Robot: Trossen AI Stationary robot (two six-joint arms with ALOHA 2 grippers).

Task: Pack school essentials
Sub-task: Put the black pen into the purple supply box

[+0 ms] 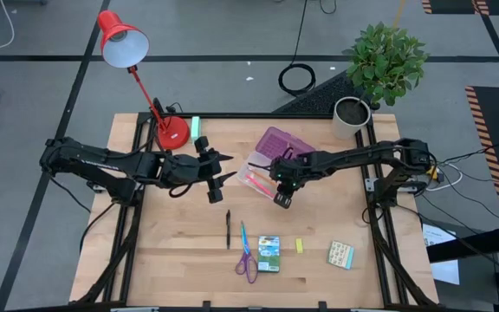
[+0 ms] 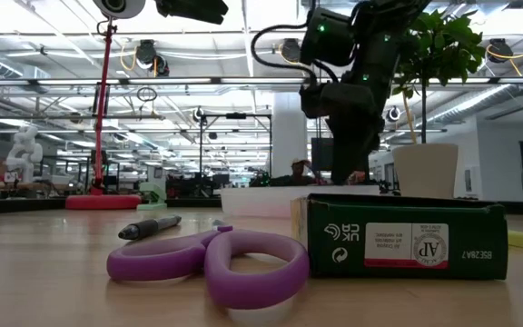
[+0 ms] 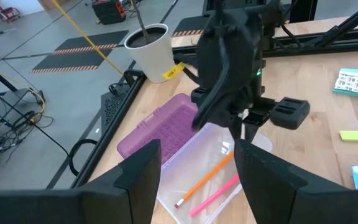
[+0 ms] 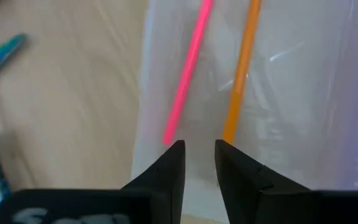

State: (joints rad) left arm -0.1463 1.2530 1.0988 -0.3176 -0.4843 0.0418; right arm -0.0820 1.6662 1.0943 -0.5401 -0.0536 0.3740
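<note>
The clear case [image 1: 261, 173] lies open at mid-table, its purple lid [image 3: 160, 127] folded back. A pink pencil [image 4: 188, 68] and an orange pencil [image 4: 241, 68] lie side by side in it. My right gripper [image 4: 199, 149] hangs just above the case's near end, fingers pointing down, narrowly open and with nothing between them. My left gripper [image 1: 221, 169] hovers half open to the left of the case. Nearer the front edge lie a black pen [image 1: 229, 230], purple-handled scissors [image 1: 246, 256], the crayon box [image 1: 269, 253], a yellow eraser [image 1: 300, 245] and a patterned pack [image 1: 340, 254].
A red desk lamp [image 1: 171, 132] and a mint-green block [image 1: 195, 126] stand at the far left of the table. A potted plant [image 1: 353, 108] stands at the far right corner. Bare wood lies between the case and the row of items near the front.
</note>
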